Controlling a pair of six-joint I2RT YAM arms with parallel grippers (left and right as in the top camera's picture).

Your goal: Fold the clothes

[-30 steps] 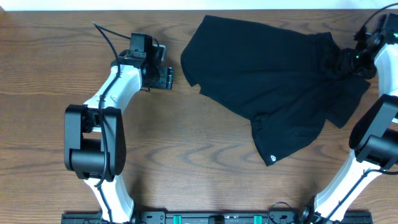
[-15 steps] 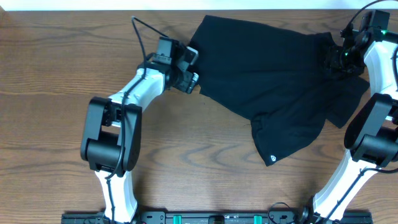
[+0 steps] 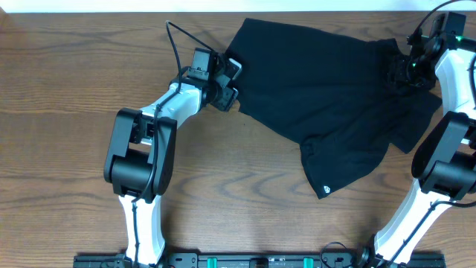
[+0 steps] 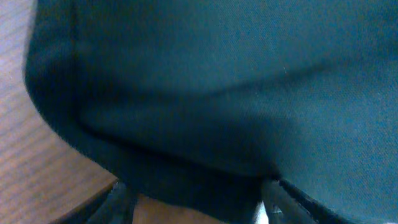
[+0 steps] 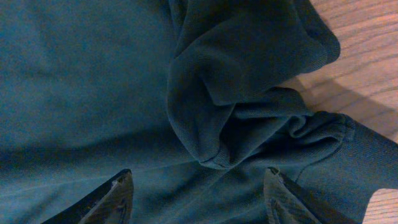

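Overhead cam looks straight down on the whole tabletop [image 3: 74,59]. Both wrist cams sit super close over the shirt [image 3: 320,89], left one on its left edge, right one on the bunched right side.

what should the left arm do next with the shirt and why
Probably close the left gripper on the black shirt at its left edge. In the left wrist view that edge lies between its fingers, which stand apart, and overhead the gripper sits right at the shirt's left side, so a pinch there looks ready.
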